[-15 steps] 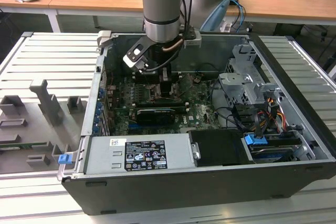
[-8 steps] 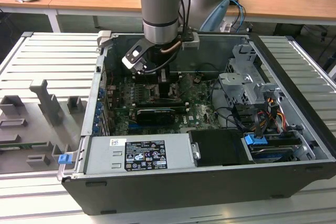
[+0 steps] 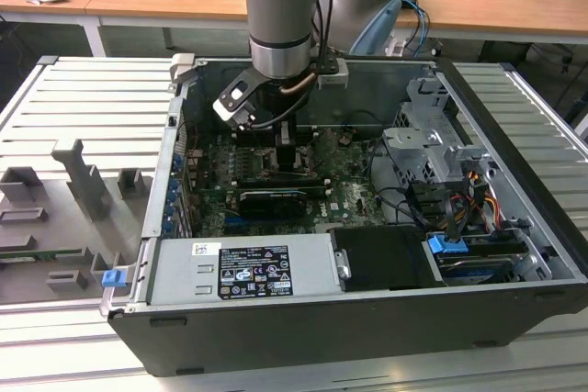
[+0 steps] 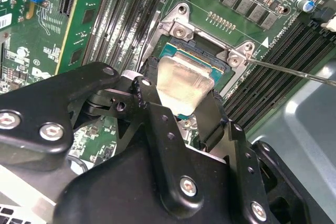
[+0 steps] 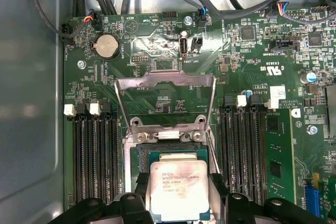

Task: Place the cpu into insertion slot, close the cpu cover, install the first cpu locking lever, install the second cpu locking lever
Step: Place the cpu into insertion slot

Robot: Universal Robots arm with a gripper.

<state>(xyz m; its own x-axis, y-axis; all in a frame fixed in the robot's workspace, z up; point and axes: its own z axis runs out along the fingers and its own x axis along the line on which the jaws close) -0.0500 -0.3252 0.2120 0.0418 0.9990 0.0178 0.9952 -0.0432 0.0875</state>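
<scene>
Now the jaws clench the cpu [image 5: 178, 192] between them, above the insertion slot [image 5: 173, 155].

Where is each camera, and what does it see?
Exterior view: off the arm, above the open computer case, looking down into it; shows the arm.
First wrist view: on the wrist, facing the motherboard and the open cpu cover; shows the gripper.
Second wrist view: on the wrist, angled at the socket; shows the gripper's body.
Both wrist views share the cpu gripped at the socket.
</scene>
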